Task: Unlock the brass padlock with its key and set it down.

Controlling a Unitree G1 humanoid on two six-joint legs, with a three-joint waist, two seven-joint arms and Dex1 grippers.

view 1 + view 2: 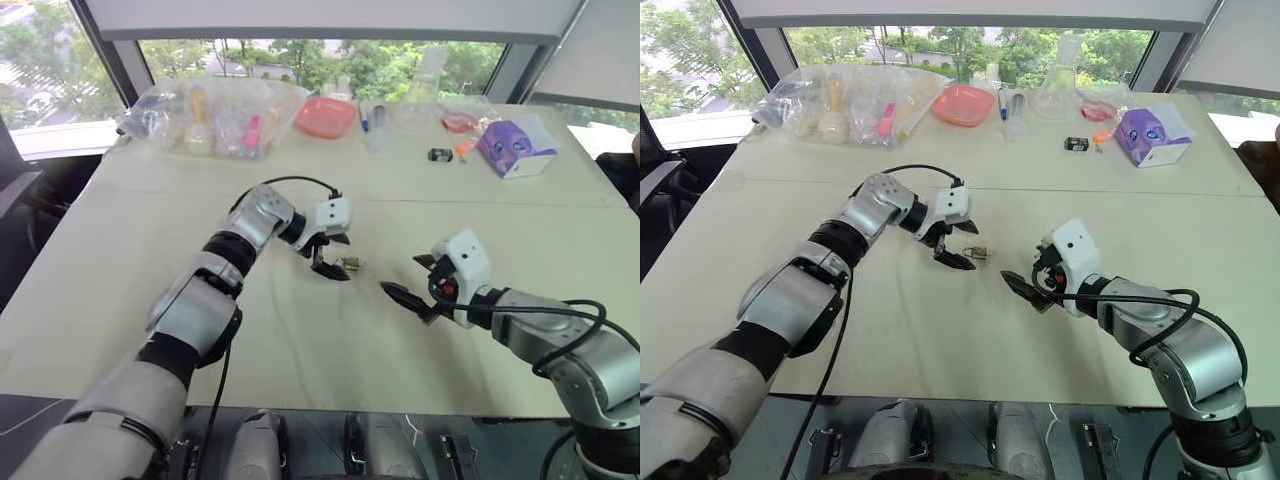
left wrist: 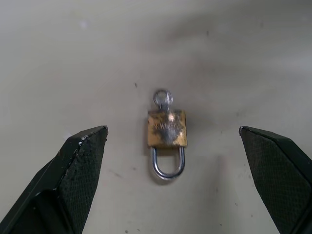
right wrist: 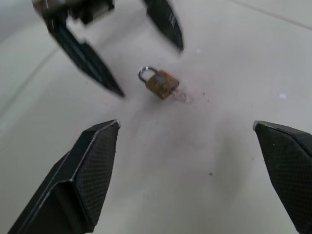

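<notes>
Padlock (image 2: 167, 128) lies flat on the table (image 1: 300, 340) between the gaping fingers of the left gripper (image 1: 331, 257) — tiny, hard, likely slippery — best pinched across its brass body; right gripper (image 1: 412, 284) waits near, open, empty.

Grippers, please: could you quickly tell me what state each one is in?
Left gripper: open, empty, its fingers either side of the brass padlock lying on the table.
Right gripper: open, empty.

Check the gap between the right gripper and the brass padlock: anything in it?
Nothing: bare table runs from the open right gripper to the brass padlock, as the right wrist view shows. The open left gripper is beyond it.
</notes>
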